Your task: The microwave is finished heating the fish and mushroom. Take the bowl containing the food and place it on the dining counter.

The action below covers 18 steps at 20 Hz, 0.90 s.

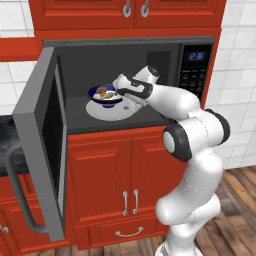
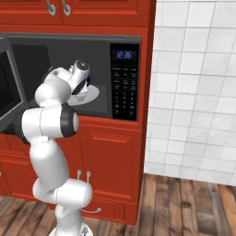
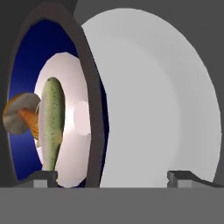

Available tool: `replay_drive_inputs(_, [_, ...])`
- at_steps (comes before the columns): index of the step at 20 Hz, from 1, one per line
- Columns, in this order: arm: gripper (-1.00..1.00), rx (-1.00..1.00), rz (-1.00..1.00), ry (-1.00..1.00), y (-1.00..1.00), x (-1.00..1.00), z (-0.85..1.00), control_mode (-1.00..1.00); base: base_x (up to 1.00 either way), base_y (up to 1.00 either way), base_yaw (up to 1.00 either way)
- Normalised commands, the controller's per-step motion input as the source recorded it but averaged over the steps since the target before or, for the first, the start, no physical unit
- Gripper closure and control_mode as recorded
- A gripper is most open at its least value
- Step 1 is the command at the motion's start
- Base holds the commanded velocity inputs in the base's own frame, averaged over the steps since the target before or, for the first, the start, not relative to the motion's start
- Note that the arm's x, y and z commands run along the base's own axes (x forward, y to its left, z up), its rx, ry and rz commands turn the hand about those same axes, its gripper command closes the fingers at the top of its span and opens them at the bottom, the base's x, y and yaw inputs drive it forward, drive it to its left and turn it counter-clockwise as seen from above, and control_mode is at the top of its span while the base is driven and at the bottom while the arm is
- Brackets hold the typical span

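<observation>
The microwave (image 1: 125, 85) stands open, its door (image 1: 42, 145) swung out to the left. Inside, the bowl (image 1: 104, 95) sits on the white plate (image 1: 112, 111), nearer the plate's left edge, holding the fish (image 3: 51, 127) and mushroom (image 3: 19, 113). The gripper (image 3: 111, 177) has its fingers spread either side of the bowl's near rim, not clamped.
</observation>
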Motion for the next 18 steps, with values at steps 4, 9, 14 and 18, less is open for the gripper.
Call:
replay_drive_inputs(4, [-1.0,0.0,-0.01,0.0,0.05,0.43,-0.14,-1.0,0.0,0.0,0.0])
replay_drive_inputs(9, [-1.0,0.0,-0.02,0.0,0.08,0.39,-0.12,-1.0,0.0,0.0,0.0])
replay_drive_inputs(14, [-1.0,0.0,-0.01,0.0,0.12,0.36,-0.14,-1.0,0.0,0.0,0.0])
replay_drive_inputs(18, [1.0,-0.01,0.0,0.0,0.06,0.05,-0.29,-1.0,0.0,0.0,0.0])
